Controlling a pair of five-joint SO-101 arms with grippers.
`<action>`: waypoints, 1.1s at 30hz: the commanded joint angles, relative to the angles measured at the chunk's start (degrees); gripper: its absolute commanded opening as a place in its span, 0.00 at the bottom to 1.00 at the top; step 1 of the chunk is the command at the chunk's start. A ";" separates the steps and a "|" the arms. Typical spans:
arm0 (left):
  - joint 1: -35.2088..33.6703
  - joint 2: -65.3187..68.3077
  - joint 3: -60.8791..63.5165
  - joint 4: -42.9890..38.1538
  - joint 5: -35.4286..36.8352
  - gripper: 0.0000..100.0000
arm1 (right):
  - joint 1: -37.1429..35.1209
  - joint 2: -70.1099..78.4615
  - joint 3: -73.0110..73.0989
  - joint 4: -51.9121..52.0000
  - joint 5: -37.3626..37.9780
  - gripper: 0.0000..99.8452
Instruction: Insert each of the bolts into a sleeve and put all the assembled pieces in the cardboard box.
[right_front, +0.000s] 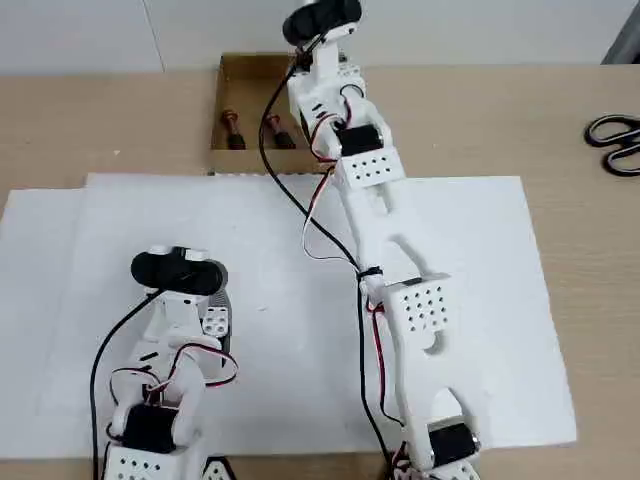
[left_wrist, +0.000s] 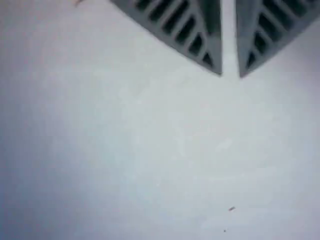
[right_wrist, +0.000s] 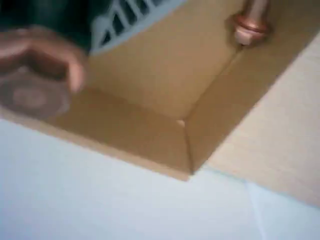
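Observation:
The cardboard box stands at the table's far edge, with two assembled pieces lying inside. My right gripper hangs over the box's right part. In the right wrist view it is shut on a blurred assembled piece, a copper bolt in a dark sleeve, just inside the box wall; a ribbed finger shows beside it. Another copper piece lies deeper in the box. My left gripper points down at the white paper near the front left, shut to a narrow slit and holding nothing.
White paper covers the middle of the wooden table. Scissors lie at the far right edge. The right arm stretches diagonally across the paper toward the box.

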 joint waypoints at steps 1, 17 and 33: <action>0.00 -0.44 -0.22 -1.41 -0.35 0.01 | -0.22 -0.84 -5.10 0.13 -0.09 0.12; 0.00 -0.44 -0.22 -1.41 -0.35 0.01 | 0.92 -0.92 -5.27 2.95 -0.09 0.18; 0.00 -0.44 -0.22 -1.41 -0.35 0.01 | 3.03 -4.18 -25.76 29.58 -0.26 0.18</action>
